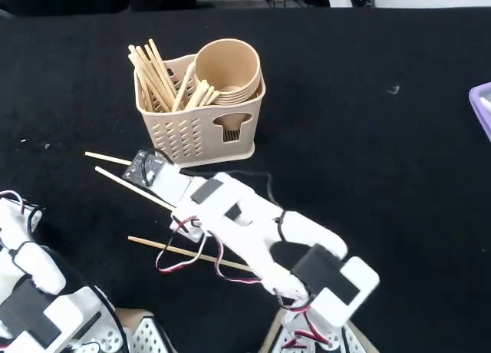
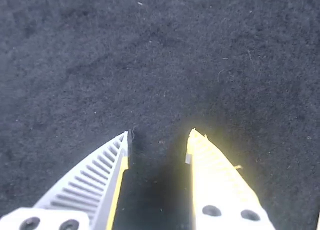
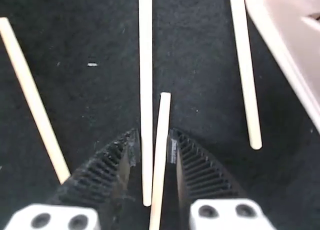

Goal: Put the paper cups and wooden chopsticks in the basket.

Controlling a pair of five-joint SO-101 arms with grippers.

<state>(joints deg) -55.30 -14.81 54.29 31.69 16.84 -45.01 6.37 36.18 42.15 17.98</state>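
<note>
Your right wrist view gives you what the high view hides under the arm: the right gripper [image 3: 151, 136] is drawn narrow around two chopsticks [image 3: 145, 65], one finger against each. A loose chopstick [image 3: 31, 97] lies off to one side and another chopstick [image 3: 245, 70] lies just beside a corner of the basket [image 3: 292, 45]. The high view gives you the layout instead. The basket stands just beyond the right arm, already holding stacked paper cups [image 1: 228, 65] and a bundle of sticks [image 1: 153, 77], while a stray chopstick [image 1: 153, 244] runs under the arm on the black table [image 1: 383, 176]. Your left gripper [image 2: 159, 136] hangs partly open over the table, nothing between its fingers.
</note>
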